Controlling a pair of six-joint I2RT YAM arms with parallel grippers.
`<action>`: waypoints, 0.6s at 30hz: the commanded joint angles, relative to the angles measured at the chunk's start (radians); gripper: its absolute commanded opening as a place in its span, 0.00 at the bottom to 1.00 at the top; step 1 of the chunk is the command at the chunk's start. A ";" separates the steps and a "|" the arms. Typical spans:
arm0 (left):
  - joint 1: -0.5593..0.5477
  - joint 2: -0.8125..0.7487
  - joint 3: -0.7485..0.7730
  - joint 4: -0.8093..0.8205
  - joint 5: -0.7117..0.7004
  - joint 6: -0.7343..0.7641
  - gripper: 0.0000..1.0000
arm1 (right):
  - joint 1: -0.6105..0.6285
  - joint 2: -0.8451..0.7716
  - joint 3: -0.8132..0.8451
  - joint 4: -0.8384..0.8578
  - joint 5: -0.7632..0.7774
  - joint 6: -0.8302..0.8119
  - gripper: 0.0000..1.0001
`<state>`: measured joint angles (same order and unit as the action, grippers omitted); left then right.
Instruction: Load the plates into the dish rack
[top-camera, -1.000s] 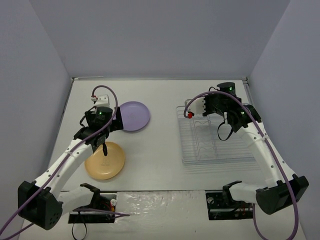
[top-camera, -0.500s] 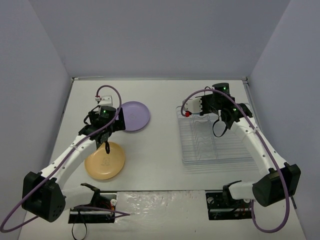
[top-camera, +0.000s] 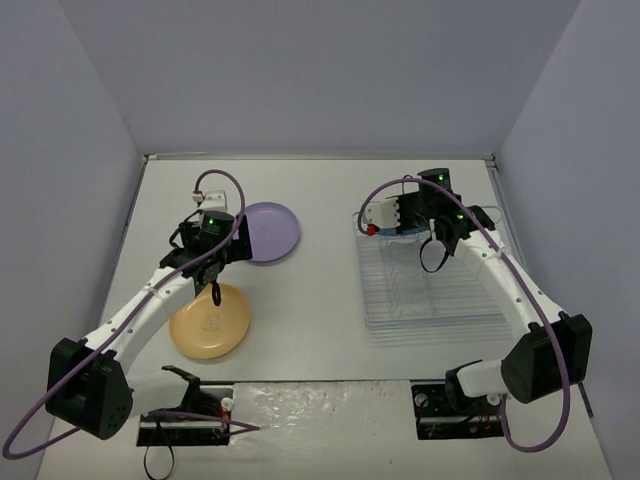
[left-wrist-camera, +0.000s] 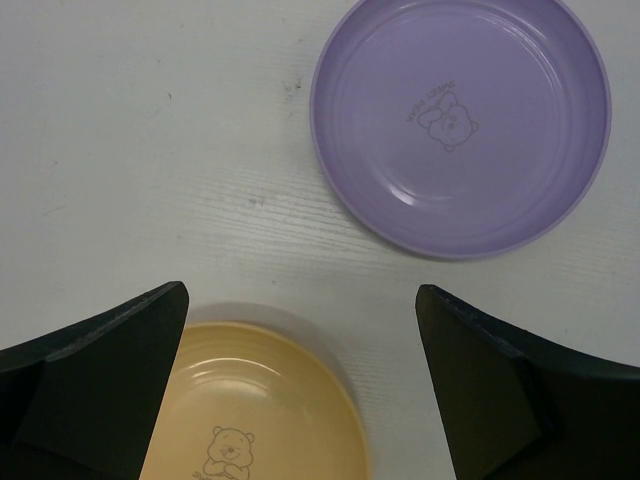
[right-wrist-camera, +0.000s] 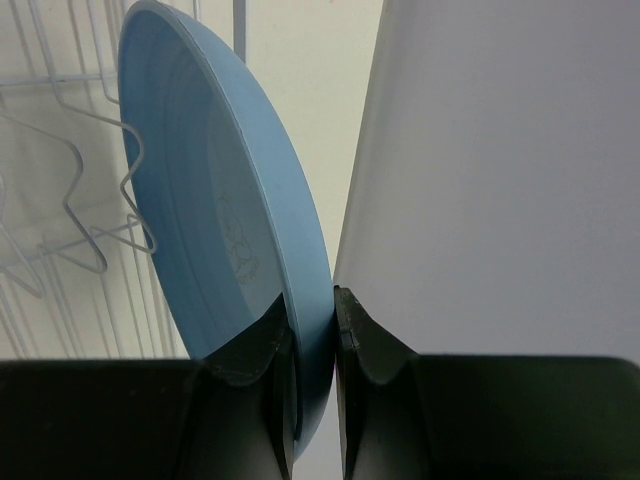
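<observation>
The yellow-orange plate (top-camera: 210, 320) lies flat at the near left, and the lilac plate (top-camera: 268, 232) lies flat behind it. My left gripper (top-camera: 215, 288) is open and empty, hovering over the yellow plate's far rim. In the left wrist view, the yellow plate (left-wrist-camera: 260, 410) sits between the jaws and the lilac plate (left-wrist-camera: 460, 120) beyond them. My right gripper (right-wrist-camera: 315, 330) is shut on the rim of the sky-blue plate (right-wrist-camera: 230, 200), holding it on edge over the clear dish rack (top-camera: 430, 300), beside its wire dividers (right-wrist-camera: 90, 230). The blue plate is hard to make out in the top view.
The rack stands at the right of the table, close to the right wall (top-camera: 560, 150). Purple cables loop off both arms. The arm bases and their mounts sit at the near edge.
</observation>
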<state>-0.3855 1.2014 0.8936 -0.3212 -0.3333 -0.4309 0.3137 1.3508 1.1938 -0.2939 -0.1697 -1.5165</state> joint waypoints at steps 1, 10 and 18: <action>0.005 0.000 0.067 0.045 0.000 0.001 0.97 | -0.007 0.026 0.003 0.112 -0.038 -0.004 0.00; 0.005 0.012 0.078 0.046 -0.003 0.007 0.97 | -0.014 0.077 -0.003 0.130 -0.054 0.010 0.11; 0.005 0.056 0.101 0.040 0.012 0.004 0.97 | -0.023 0.111 0.006 0.138 -0.063 0.025 0.35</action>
<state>-0.3855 1.2504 0.9318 -0.3140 -0.3210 -0.4297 0.2991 1.4593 1.1852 -0.2485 -0.2218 -1.4973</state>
